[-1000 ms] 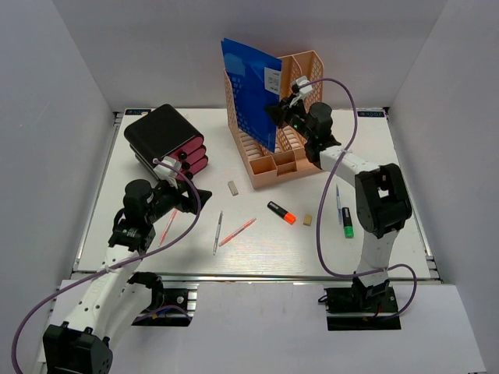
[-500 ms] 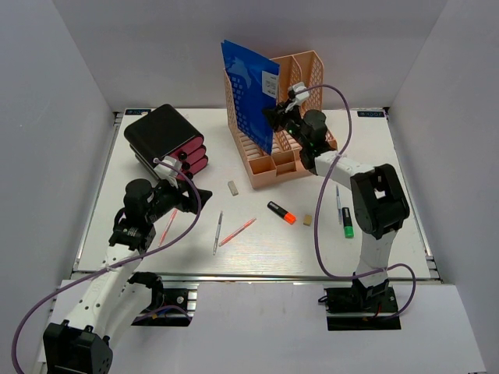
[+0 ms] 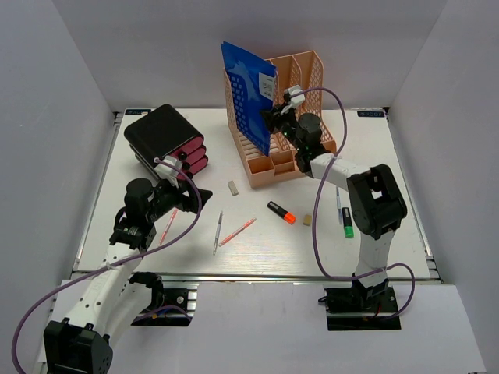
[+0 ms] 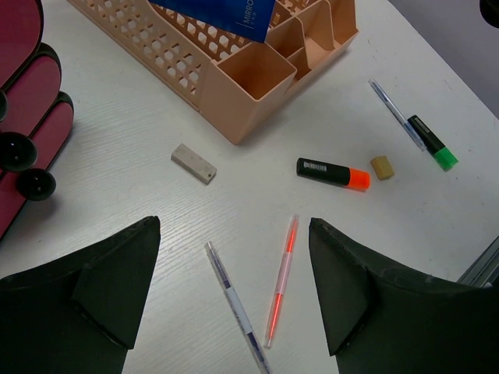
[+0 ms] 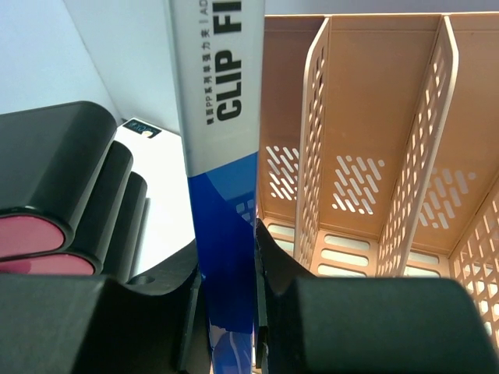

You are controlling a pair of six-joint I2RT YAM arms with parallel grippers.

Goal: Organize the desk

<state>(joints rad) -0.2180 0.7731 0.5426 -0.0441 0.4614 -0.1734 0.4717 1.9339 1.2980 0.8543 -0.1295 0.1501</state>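
On the large flat white tabletop (image 3: 281, 249) under both arms, pinching the blue plastic clip file (image 3: 248, 86) in the right claw (image 3: 272, 118) to stand it in the peach mesh rack (image 3: 309, 74), holding the left claw (image 4: 234, 234) wide open over loose pens (image 4: 282, 276)

Right wrist view: blue clip file (image 5: 224, 195) runs off top and bottom, label text chopped mid-word. Left wrist view: drawer box (image 4: 27, 117) cropped at left edge, highlighter (image 4: 331, 173) print too tiny to read.
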